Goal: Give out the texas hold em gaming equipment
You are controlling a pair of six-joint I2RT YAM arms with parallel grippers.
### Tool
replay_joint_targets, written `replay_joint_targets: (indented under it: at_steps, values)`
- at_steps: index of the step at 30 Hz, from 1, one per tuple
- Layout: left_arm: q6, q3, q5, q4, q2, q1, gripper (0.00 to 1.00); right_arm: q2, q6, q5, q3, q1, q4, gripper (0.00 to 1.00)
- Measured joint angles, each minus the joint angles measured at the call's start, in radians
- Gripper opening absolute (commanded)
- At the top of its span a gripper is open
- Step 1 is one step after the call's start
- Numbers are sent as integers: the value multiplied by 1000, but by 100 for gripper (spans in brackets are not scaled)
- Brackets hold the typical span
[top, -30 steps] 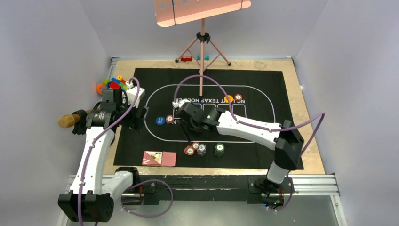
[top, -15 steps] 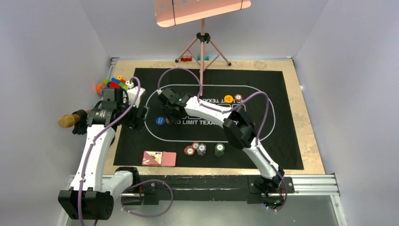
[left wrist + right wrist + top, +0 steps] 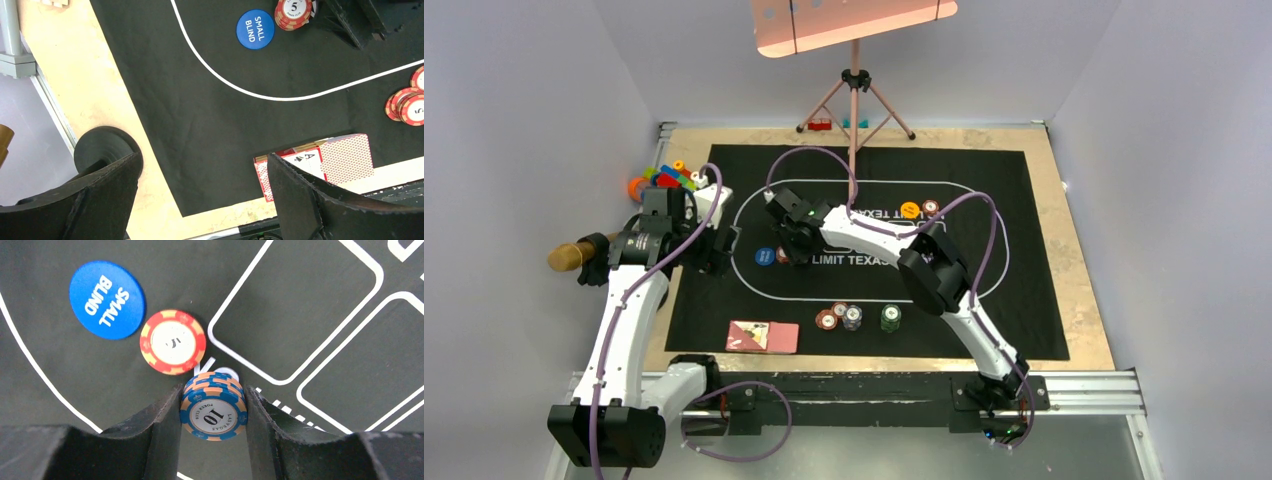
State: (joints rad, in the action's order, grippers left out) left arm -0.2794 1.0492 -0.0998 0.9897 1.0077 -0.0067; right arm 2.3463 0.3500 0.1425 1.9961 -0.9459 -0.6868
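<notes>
My right gripper [image 3: 796, 246] is shut on a small stack of blue-and-orange "10" chips [image 3: 214, 412], held just over the black mat [image 3: 1024, 300]. It is right next to a red "5" chip [image 3: 173, 342] and the blue SMALL BLIND button [image 3: 107, 299]. My left gripper [image 3: 720, 250] is open and empty over the mat's left part [image 3: 202, 165]. Red-backed cards [image 3: 762, 336] lie at the mat's near edge. Red [image 3: 827, 320], grey [image 3: 853, 317] and green [image 3: 891, 318] chip stacks stand to their right. An orange button [image 3: 910, 210] and a red chip [image 3: 931, 207] lie farther back. No triangle shows.
Colourful toy blocks [image 3: 664, 178] lie off the mat at the far left. A pink tripod [image 3: 855, 100] stands at the back centre. A brown cylinder [image 3: 569, 256] sticks out beside the left arm. The right arm stretches across the mat's middle.
My right arm has swung left from the mat's middle to beside the blue button and red chip, carrying the blue chips. The left arm has not moved.
</notes>
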Motion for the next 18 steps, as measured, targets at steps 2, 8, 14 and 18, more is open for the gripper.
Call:
replay_joint_targets:
  at_steps: [2, 8, 14, 18]
  values:
    - [4, 0, 4, 0, 0, 0, 100, -13, 4, -4, -27, -6, 3, 11]
    - [18, 0, 28, 0, 12, 0, 100, -26, 16, -6, -75, -47, 32, 12]
    - [26, 1, 30, 0, 15, 0, 100, -29, 25, -8, -92, -64, 57, 30]
    - [26, 1, 29, 0, 15, 0, 100, -32, 31, -11, -100, -62, 66, 51]
